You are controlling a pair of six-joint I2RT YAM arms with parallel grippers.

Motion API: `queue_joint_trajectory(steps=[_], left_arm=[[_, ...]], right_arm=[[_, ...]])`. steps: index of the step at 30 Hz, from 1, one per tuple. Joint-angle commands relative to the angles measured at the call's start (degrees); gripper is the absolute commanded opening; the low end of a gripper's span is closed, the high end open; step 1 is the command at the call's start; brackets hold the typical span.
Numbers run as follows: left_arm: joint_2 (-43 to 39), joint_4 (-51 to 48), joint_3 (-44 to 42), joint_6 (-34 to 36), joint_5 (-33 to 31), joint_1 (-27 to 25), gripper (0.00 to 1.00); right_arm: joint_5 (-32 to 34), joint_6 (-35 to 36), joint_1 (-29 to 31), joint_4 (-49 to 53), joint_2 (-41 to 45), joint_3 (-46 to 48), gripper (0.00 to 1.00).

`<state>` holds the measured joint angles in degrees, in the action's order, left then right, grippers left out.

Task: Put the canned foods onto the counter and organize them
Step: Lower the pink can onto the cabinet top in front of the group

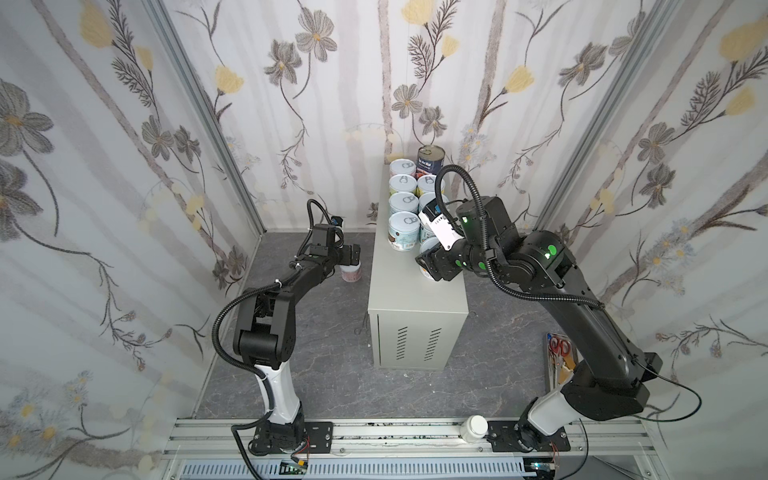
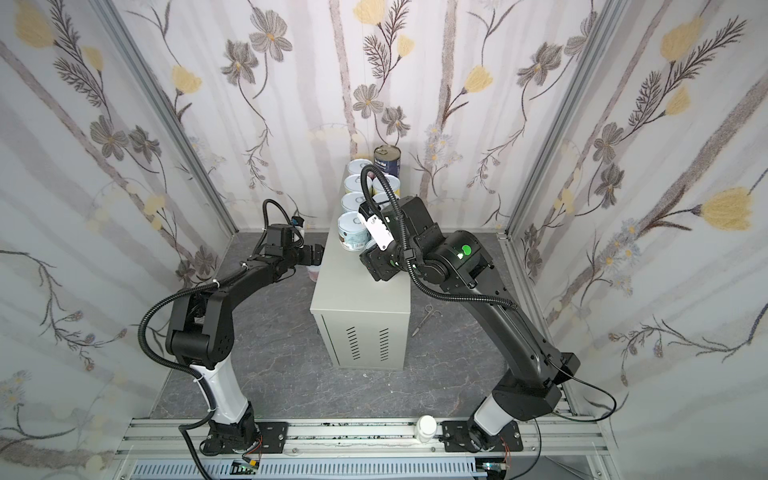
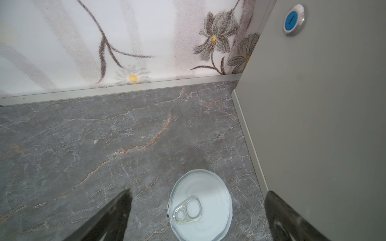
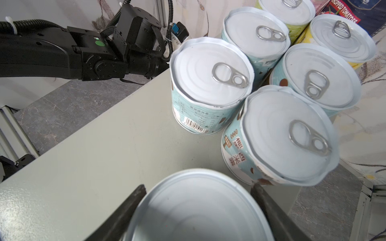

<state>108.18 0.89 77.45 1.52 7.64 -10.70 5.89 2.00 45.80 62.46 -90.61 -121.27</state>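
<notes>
The counter (image 1: 399, 286) (image 2: 357, 291) is a tall grey box with vent slits. At the back of its top stand several short cans in two columns, a blue-labelled can (image 1: 404, 230) (image 4: 211, 83) foremost, with the tall tomato can (image 1: 430, 162) (image 4: 355, 10) behind them. My right gripper (image 1: 430, 264) (image 4: 198, 187) is shut on a short can (image 4: 198, 212) just in front of the right column, over the counter top; its upper end shows no tab. A pink can (image 1: 352, 275) (image 3: 201, 204) stands on the floor beside the counter's left side. My left gripper (image 1: 352, 255) (image 3: 198, 193) hangs open above the pink can.
A white bottle (image 1: 473, 428) stands on the front rail. A tray with red scissors (image 1: 561, 357) lies at the right arm's base. Small metal scissors (image 2: 422, 320) lie on the floor right of the counter. Flowered walls close in on three sides.
</notes>
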Motion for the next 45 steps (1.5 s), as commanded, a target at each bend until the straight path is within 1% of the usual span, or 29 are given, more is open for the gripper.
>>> queue_joint_trajectory(steps=[1, 3, 11, 18, 21, 26, 31, 34, 36, 37, 41, 43, 45], left_arm=[[0.3, -0.5, 0.5, 0.7, -1.0, -0.3, 1.0], [0.3, -0.5, 0.3, 0.7, -0.9, -0.4, 1.0], [1.2, -1.0, 0.7, 0.2, -0.8, -0.9, 1.0], [1.6, -1.5, 1.2, 0.2, -1.5, -1.3, 1.0], [2.2, -2.2, 1.6, 0.2, -1.9, -1.5, 1.0], [2.7, -2.3, 1.7, -0.3, -2.0, -1.6, 1.0], [2.8, -2.2, 1.4, -0.5, -1.8, -1.7, 1.0], [2.9, -2.2, 1.5, -0.3, -1.9, -1.7, 1.0], [3.0, -2.3, 1.7, -0.3, -1.8, -1.7, 1.0], [3.0, -2.4, 1.7, -0.2, -1.8, -1.7, 1.0], [3.2, -2.2, 2.0, -0.3, -1.8, -1.7, 1.0], [3.5, -2.1, 2.2, -0.2, -1.6, -1.7, 1.0], [3.8, -2.0, 2.3, -0.5, -1.2, -1.6, 1.0]], right_arm=[[-0.3, 1.1, 0.0, 1.1, 0.5, 0.9, 0.64], [-0.4, 1.1, 0.0, 0.8, 0.8, 1.5, 0.65], [-1.5, 1.4, -0.2, -0.1, 1.7, 2.3, 0.73], [-3.2, 1.7, -0.9, -2.5, 3.3, 4.9, 0.75], [-4.3, 1.7, -1.3, -3.0, 3.6, 5.2, 0.78], [-6.6, 1.3, -1.9, -3.5, 4.1, 5.4, 0.79], [-7.0, 0.8, -2.1, -4.7, 5.3, 7.6, 0.82], [-6.7, 0.7, -2.4, -6.2, 6.6, 8.7, 0.87], [-6.3, 0.6, -2.5, -7.6, 7.9, 9.6, 0.93], [-6.1, 0.6, -2.5, -8.7, 9.0, 10.3, 0.99], [-5.9, -0.4, -2.5, -16.2, 15.2, 17.4, 1.0], [-4.7, -2.7, -2.5, -22.7, 19.2, 24.1, 1.0], [-5.5, -4.5, -2.4, -27.4, 22.6, 29.9, 1.0]])
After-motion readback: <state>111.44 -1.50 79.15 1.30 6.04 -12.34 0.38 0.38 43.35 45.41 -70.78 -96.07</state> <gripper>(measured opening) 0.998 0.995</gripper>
